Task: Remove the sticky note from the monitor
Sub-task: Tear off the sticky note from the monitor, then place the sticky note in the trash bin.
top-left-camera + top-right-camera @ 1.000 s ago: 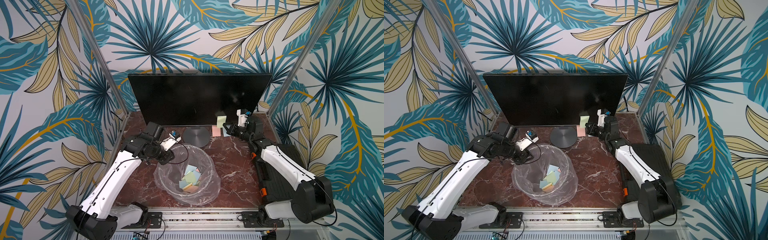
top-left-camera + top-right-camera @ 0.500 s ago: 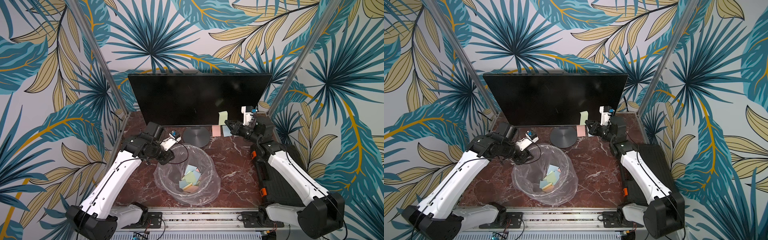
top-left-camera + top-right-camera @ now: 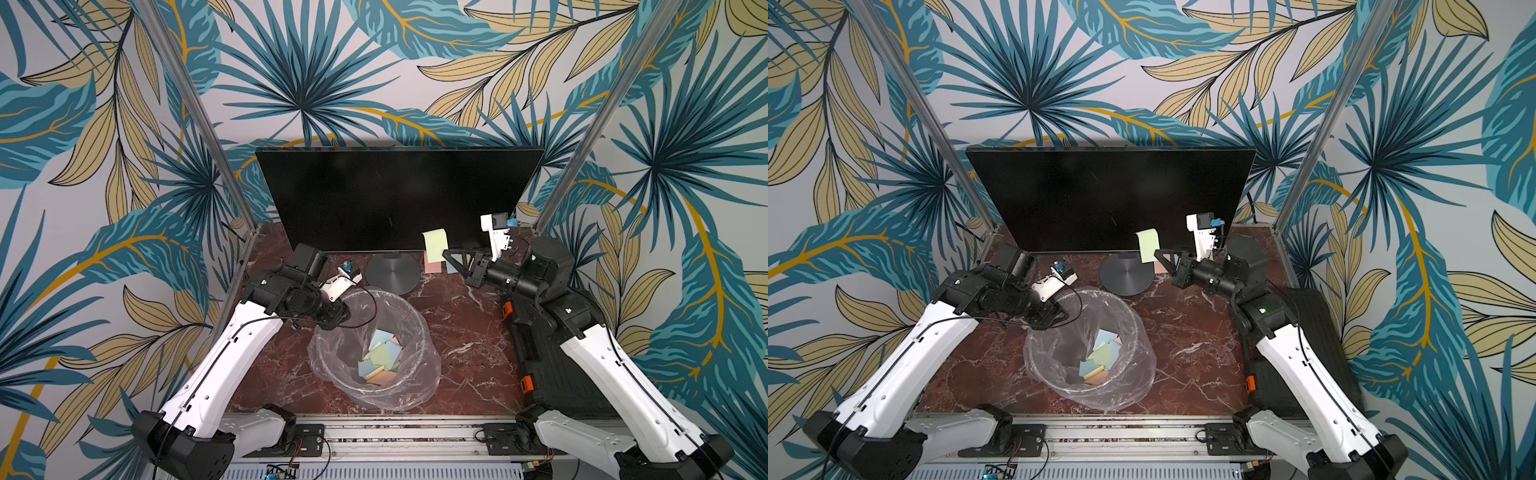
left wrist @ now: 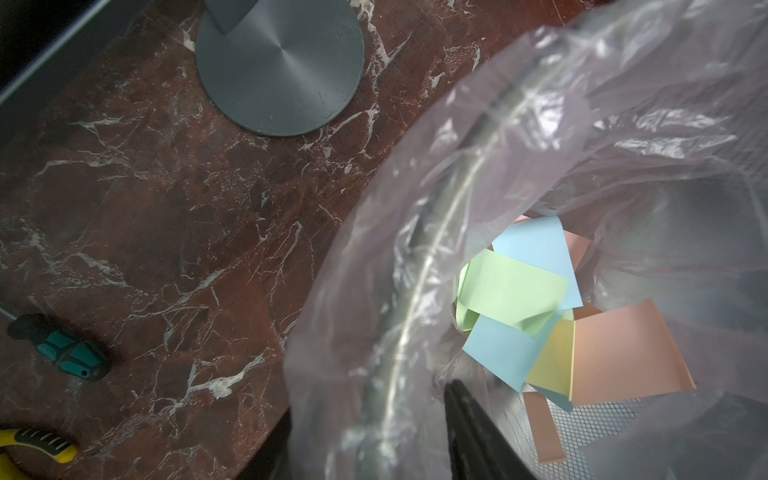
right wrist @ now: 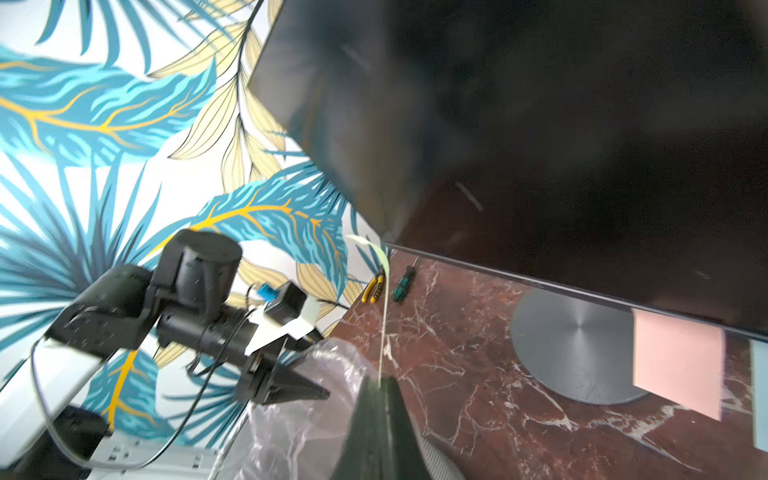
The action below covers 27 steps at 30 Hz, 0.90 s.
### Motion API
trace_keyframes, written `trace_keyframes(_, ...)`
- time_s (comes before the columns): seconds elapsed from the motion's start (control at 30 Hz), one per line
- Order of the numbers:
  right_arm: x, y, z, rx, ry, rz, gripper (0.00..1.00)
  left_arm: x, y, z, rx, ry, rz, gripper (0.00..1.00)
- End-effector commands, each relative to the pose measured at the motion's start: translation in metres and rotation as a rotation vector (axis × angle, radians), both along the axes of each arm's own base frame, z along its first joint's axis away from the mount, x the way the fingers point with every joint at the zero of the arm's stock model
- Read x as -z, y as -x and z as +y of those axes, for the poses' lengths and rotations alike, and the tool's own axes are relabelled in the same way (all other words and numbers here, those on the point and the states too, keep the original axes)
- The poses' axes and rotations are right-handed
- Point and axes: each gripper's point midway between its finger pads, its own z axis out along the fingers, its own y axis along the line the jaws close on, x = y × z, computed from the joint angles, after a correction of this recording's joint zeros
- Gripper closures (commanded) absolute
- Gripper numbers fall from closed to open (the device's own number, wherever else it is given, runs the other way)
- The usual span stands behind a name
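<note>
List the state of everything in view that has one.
wide black flat monitor: upright, screen dark
pale green paper sticky note: pinched at its lower edge, top curled
pink paper sticky note: hanging from monitor's bottom edge
right pincer: shut on that green note
clear bag-lined round bin: upright, holds coloured notes
left pincer: at bin rim, opening unclear

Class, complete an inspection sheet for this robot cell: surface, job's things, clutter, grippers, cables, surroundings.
Surface: red-brown marble tabletop.
Job's things: monitor upright at the back; green sticky note before its lower edge; pink note hanging there.
Clutter: bag-lined bin holding discarded notes; screwdriver; pliers; black case.
Grippers: right gripper shut on the green sticky note; left gripper at the bin's rim, state unclear.
Cables: black cable loops over the bin.
Surroundings: leaf-patterned walls, metal posts.
</note>
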Motion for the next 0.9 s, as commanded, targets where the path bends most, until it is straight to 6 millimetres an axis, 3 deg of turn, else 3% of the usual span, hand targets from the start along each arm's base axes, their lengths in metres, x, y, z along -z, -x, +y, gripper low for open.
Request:
trace_keyframes(0.0,0.033,0.026,0.018,-0.079,0.17,0.055,1.0,-0.012,0.002,-0.002,0.007,0.024,-0.026,0.49)
trace_keyframes(0.43,0.099,0.087,0.096,-0.375,0.488,0.081,1.0,-0.01,0.0,-0.001,0.003,0.014,-0.029,0.49)
trace_keyframes(0.67,0.112,0.115,0.122,-0.517,0.546,0.053,0.97,-0.01,0.0,-0.001,0.002,0.014,-0.027,0.48)
trace_keyframes(0.7,0.112,0.118,0.123,-0.534,0.551,0.044,0.94,-0.011,0.0,-0.001,0.001,0.014,-0.026,0.48)
trace_keyframes(0.8,0.113,0.125,0.127,-0.56,0.564,0.024,0.68,-0.011,-0.001,-0.001,0.002,0.015,-0.028,0.48)
trace_keyframes(0.87,0.113,0.128,0.129,-0.574,0.568,0.01,0.56,-0.012,-0.001,-0.001,0.001,0.015,-0.029,0.48)
